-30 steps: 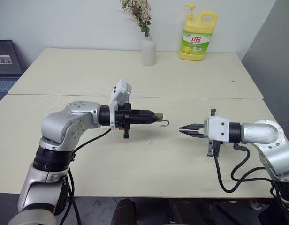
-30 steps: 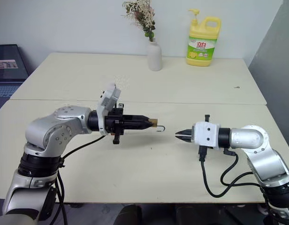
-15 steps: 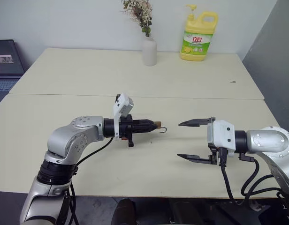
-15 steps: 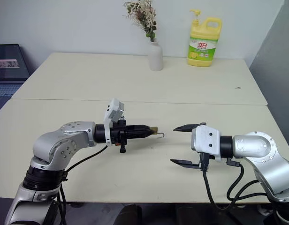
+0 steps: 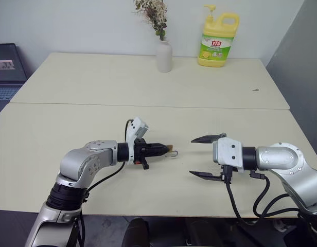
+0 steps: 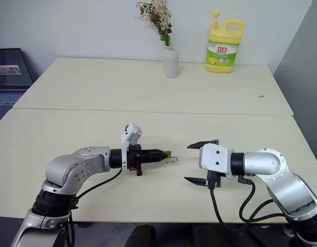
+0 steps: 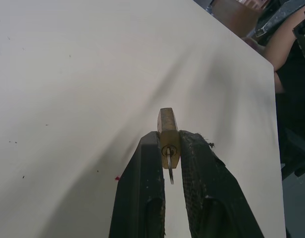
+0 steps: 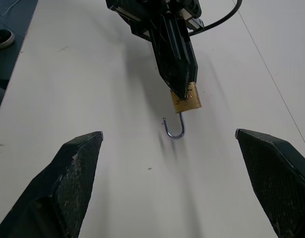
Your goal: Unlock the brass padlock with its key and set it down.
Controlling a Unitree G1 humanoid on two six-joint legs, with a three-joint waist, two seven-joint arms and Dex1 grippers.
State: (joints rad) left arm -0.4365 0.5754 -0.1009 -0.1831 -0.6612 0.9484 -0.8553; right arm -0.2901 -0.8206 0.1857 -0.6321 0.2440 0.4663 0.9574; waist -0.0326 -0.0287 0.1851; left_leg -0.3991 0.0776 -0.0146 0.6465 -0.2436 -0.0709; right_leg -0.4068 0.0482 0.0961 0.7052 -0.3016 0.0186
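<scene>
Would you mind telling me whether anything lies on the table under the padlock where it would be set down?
Nothing visible does. The brass padlock, clamped in the left gripper, hangs over bare table.

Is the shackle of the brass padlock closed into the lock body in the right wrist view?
No. The brass padlock, pinched in the left gripper, has its shackle hanging as an open hook with one end free.

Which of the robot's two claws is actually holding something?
The left gripper: its black fingers are pinched on the small brass padlock, shackle swung open. The right gripper stands wide open and empty, facing it.
</scene>
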